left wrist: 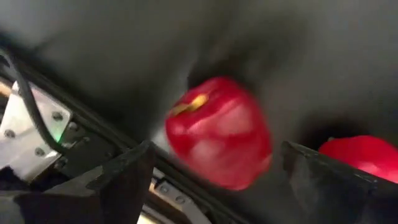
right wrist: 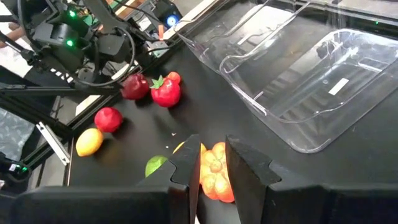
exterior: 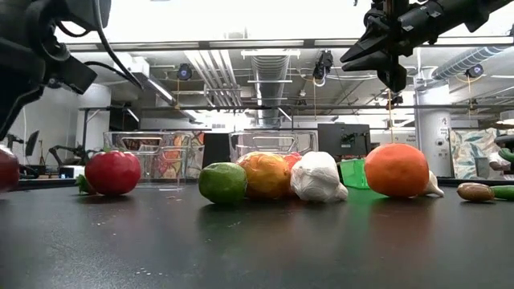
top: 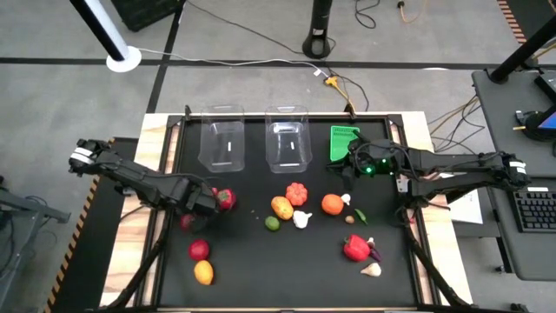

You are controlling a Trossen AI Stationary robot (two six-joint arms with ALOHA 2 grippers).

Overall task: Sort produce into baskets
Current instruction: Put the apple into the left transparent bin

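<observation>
Claw [top: 211,202] of left arm open beside red fruit [top: 226,199].

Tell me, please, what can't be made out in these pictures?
- High view: the left hand covers part of the red fruit beside it.
- Low view: the green mesh basket is mostly hidden behind the orange.
- Left wrist view: a second red piece is hidden behind a finger.

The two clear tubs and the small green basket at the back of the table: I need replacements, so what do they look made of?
The two clear rectangular tubs look like thin, glossy, transparent plastic: the dark table shows through and the rims catch glare. The small bright green basket looks like moulded plastic with mesh-like openwork sides, though its finish is hard to judge.
</observation>
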